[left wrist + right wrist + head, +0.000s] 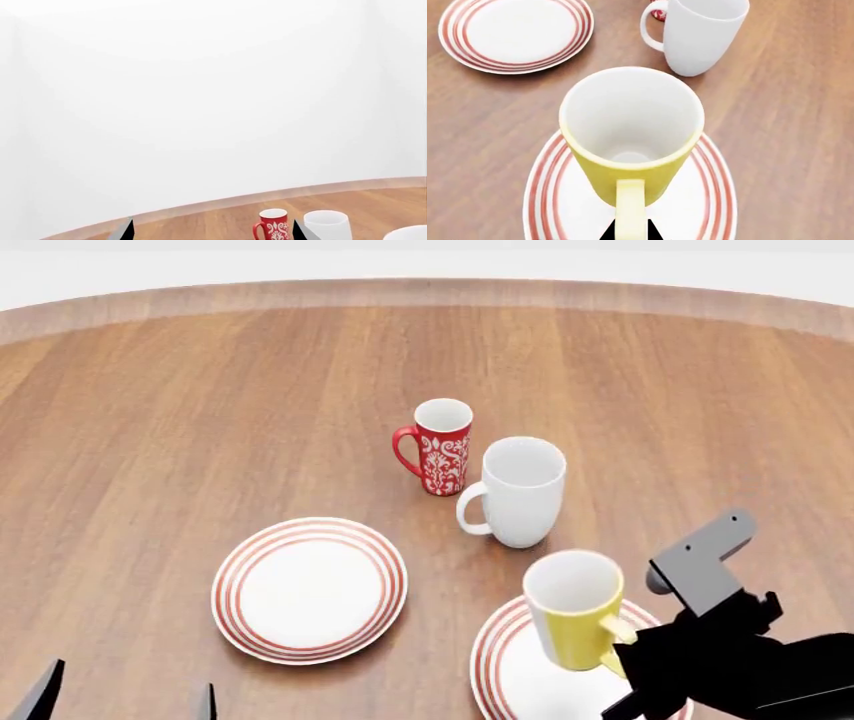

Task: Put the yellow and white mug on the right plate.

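At the far left of the head view, the left tool (123,700) shows only as two dark fingertips, set apart with nothing between them, low over the wooden tabletop (200,400) and well away from the crockery. Next along lies the left plate (310,587), bare, white with red rings. Behind it and further right stand the slim red mug (442,445) and, just beside it, the taller white mug (519,490), both upright. Further right again, the yellow and white mug (577,612) sits upright over the right plate (505,670), its handle turned toward the robot. The right tool (654,665) is clamped on that handle; the right wrist view shows two dark fingertips pressed against either side of it. Whether the mug's base already rests on the plate or hangs just above it cannot be told.

The main risk appears to be letting go early: if the base is not down, the mug could drop and tip, or rock off toward the plate's rim. Pulling the tool back before the jaws part fully could also drag the handle and slide the mug, perhaps into the white mug close behind.

Counted: three mugs, two plates, two tools.
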Available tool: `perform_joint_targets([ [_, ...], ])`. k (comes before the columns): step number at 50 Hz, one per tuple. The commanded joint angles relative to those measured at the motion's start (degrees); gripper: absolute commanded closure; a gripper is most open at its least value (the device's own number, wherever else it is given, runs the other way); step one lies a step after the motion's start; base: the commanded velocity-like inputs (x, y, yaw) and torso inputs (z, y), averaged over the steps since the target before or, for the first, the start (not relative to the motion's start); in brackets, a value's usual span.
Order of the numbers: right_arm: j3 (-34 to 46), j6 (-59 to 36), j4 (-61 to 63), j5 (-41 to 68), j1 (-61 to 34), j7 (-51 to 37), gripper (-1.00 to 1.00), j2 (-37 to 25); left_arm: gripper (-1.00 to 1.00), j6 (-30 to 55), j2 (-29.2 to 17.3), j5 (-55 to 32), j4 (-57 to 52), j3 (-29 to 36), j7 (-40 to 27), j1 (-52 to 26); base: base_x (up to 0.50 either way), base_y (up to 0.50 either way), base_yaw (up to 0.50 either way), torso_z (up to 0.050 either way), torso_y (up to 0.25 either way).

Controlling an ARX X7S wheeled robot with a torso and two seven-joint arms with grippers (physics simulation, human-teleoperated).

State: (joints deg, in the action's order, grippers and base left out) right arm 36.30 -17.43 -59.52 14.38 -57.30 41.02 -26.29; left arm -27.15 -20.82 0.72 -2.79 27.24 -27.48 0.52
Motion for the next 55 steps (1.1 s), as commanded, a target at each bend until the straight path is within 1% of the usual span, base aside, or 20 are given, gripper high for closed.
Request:
perform_joint_targets([
  [1, -1.34, 1.65, -1.72, -1.28, 0.08, 1.33, 1.00, 1.80, -1.00, -0.11, 0.85, 0.91, -0.12, -1.04, 1.19, 0.03, 0.00, 0.00, 0.00, 0.000, 0.000],
  [6, -1.23, 4.34, -6.36, -1.77, -1.05, 1.35, 1.00, 2.93, -1.00, -0.06, 0.79, 0.84, -0.13, -0.95, 1.17, 0.03, 0.00, 0.00, 0.00, 0.000, 0.000],
  [15, -1.25, 4.28, -6.38, -1.69, -0.39, 1.14, 1.00, 3.14, -1.00, -0.03, 0.72, 0.75, -0.05, -0.80, 1.15, -0.02, 0.00, 0.00, 0.00, 0.000, 0.000],
  [29, -0.66, 8.47, -13.23, -2.69, -1.97, 1.97, 1.00, 5.20, -1.00, 0.15, 0.61, 0.50, 0.08, -0.60, 1.12, -0.25, 0.00, 0.00, 0.00, 0.000, 0.000],
  [55, -0.53, 9.56, -14.74, -3.88, -1.67, 1.61, 1.00, 5.81, -1.00, 0.69, 0.51, -0.32, 0.19, -0.68, 0.66, -0.58, 0.00, 0.00, 0.00, 0.000, 0.000],
])
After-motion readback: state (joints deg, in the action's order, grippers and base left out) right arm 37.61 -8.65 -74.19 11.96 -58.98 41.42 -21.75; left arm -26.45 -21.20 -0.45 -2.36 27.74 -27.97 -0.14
